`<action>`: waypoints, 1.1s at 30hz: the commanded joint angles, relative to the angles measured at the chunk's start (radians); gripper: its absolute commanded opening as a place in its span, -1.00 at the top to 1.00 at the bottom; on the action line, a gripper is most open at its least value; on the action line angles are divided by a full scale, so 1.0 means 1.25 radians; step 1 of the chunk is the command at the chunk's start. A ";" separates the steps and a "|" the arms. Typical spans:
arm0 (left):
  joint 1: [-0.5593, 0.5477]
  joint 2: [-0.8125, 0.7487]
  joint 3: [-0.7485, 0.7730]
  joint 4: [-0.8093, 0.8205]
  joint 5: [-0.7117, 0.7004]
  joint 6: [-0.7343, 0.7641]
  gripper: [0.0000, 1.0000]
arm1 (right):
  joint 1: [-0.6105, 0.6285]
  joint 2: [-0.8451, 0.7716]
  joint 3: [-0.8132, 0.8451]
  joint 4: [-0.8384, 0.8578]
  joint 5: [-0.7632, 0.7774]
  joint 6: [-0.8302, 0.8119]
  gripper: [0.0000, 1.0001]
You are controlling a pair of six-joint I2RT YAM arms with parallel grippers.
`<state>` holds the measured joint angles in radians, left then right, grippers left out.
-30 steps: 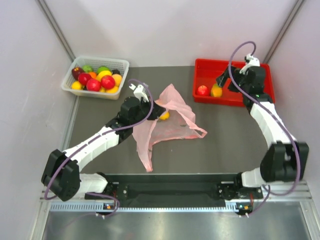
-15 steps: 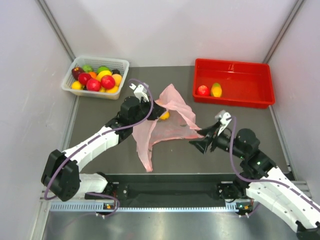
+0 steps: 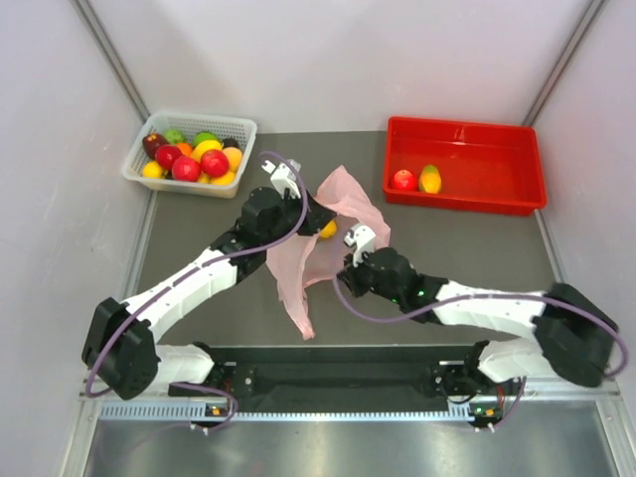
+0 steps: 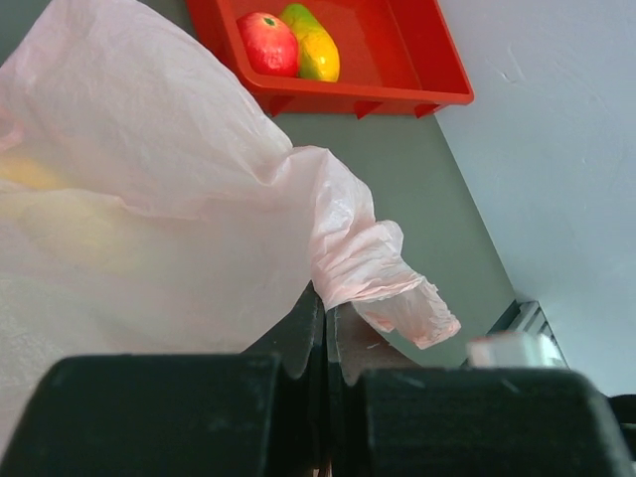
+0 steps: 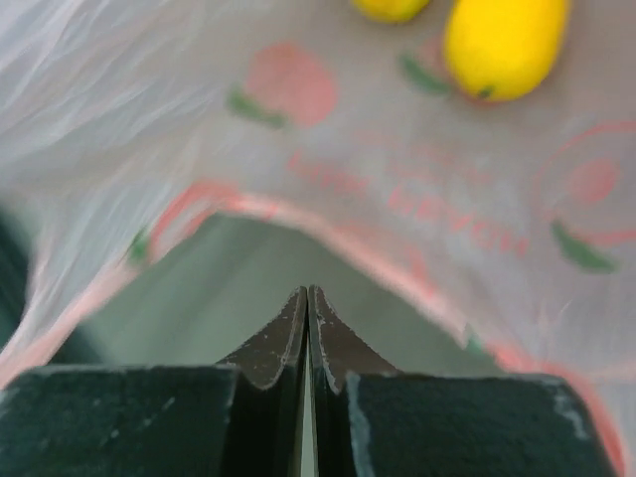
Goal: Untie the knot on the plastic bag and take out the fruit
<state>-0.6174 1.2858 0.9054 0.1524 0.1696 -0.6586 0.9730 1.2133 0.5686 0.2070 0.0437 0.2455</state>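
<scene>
The pink plastic bag hangs crumpled at the table's middle, held up by my left gripper. In the left wrist view that gripper is shut on a fold of the plastic bag. My right gripper sits low at the bag's right side. Its jaws are shut with nothing between them, just short of the bag's printed rim. Two yellow fruit lie in the bag beyond that rim, one also showing from above. The knot does not show.
A red tray at the back right holds a red apple and a mango. A white basket piled with several fruits stands at the back left. Grey walls close in both sides.
My right arm has swung from the red tray down to the bag's right side, and its jaws have gone from open to shut. The left gripper has raised the bag slightly.
</scene>
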 commanded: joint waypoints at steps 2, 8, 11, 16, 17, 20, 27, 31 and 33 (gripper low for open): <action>-0.021 -0.011 0.040 -0.003 0.018 -0.011 1.00 | 0.007 0.147 0.079 0.284 0.218 -0.013 0.96; -0.028 -0.025 0.054 -0.026 0.009 0.002 1.00 | 0.006 0.332 0.176 0.386 0.332 -0.050 -0.39; -0.028 -0.036 0.070 -0.049 0.009 0.007 1.00 | 0.006 0.391 0.186 0.436 0.361 -0.058 -0.53; -0.028 -0.073 0.092 -0.074 0.027 0.000 1.00 | 0.006 0.444 0.162 0.561 0.442 -0.063 -0.67; -0.028 -0.079 0.094 -0.075 0.035 -0.014 1.00 | 0.006 0.452 0.161 0.571 0.445 -0.064 -0.71; -0.029 -0.102 0.104 -0.075 0.074 -0.056 1.00 | 0.005 0.469 0.161 0.583 0.445 -0.075 -0.78; -0.048 -0.132 0.147 -0.118 0.109 -0.086 1.00 | 0.000 0.470 0.156 0.577 0.441 -0.081 -0.92; -0.050 -0.128 0.135 -0.184 0.057 -0.043 1.00 | -0.017 0.487 0.206 0.469 0.402 -0.052 -0.94; -0.048 -0.127 0.108 -0.189 0.030 -0.032 1.00 | -0.022 0.507 0.219 0.451 0.371 -0.032 -0.95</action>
<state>-0.6598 1.1564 1.0279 -0.1108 0.2073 -0.7155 0.9527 1.7992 0.7876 0.8803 0.5774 0.1925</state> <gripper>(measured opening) 0.012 0.970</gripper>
